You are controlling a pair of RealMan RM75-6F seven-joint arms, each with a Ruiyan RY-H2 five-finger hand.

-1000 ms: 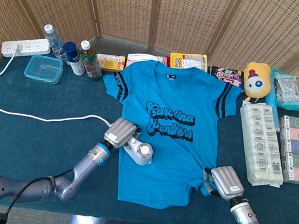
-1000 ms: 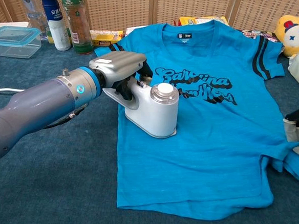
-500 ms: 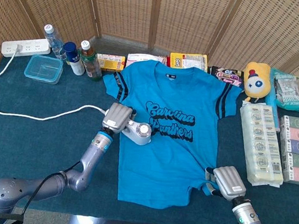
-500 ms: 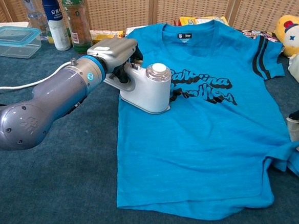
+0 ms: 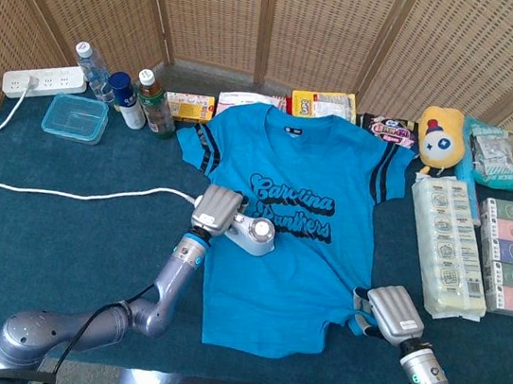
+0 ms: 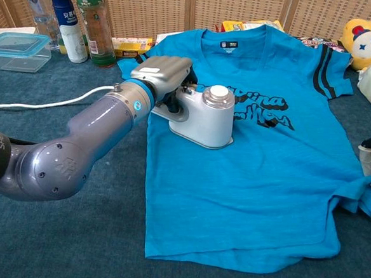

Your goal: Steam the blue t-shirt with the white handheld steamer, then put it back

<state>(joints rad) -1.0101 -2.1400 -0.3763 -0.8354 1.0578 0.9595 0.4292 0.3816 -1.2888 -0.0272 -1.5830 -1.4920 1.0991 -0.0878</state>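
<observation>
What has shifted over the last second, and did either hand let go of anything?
The left hand, still gripping the white handheld steamer, slid it up the blue t-shirt, then right onto the printed lettering. The right hand kept holding the shirt's bunched lower corner. Nothing was released.

The robot's left hand [image 5: 215,209], gripping the white handheld steamer [image 6: 205,117], has slid it across the blue cotton t-shirt [image 6: 260,169] from the shirt's left edge toward the middle, up onto the start of the dark printed lettering [image 6: 264,112] on its chest.
</observation>
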